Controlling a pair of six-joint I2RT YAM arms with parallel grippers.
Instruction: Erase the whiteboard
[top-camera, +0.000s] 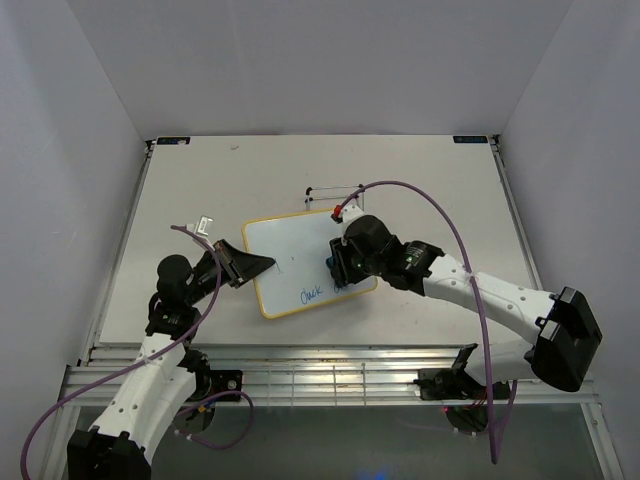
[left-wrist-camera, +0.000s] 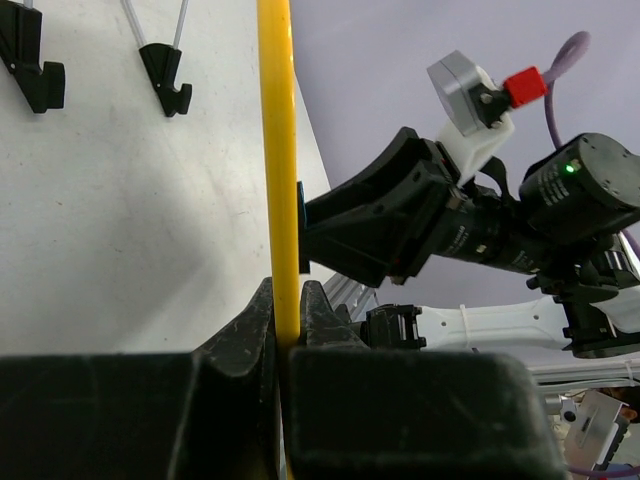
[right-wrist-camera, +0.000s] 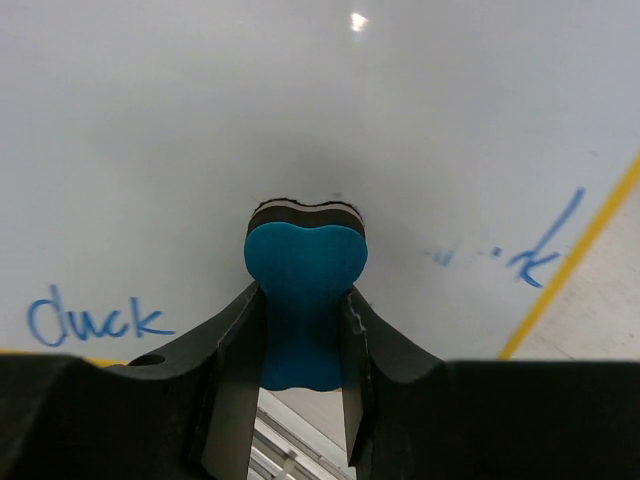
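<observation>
Right fingers (right-wrist-camera: 232, 345) are clamped on the blue eraser (right-wrist-camera: 305, 270), one finger on each side of its waist, and its dark felt face is pressed flat against the whiteboard (right-wrist-camera: 200, 110). Just to one side of the eraser there's a blue handwritten "duck" (right-wrist-camera: 95, 320), crisp and whole, close to the whiteboard's near edge. On the other side sit smeared blue strokes (right-wrist-camera: 540, 250), only fragments of letters, right by the yellow frame (right-wrist-camera: 585, 240).

Over to the left fingers (left-wrist-camera: 245, 330): they're pinched shut on the whiteboard's left edge, the yellow frame running straight out from between them. From that wrist camera the right arm's black wrist shows up on the far side of the frame, a sliver of blue touching the whiteboard.

From above, the whiteboard is held slightly skewed above the table (top-camera: 440, 190), roughly over its middle, with an arm on each side. A thin black wire stand (top-camera: 335, 189) sits on the table just beyond the whiteboard's far edge.
</observation>
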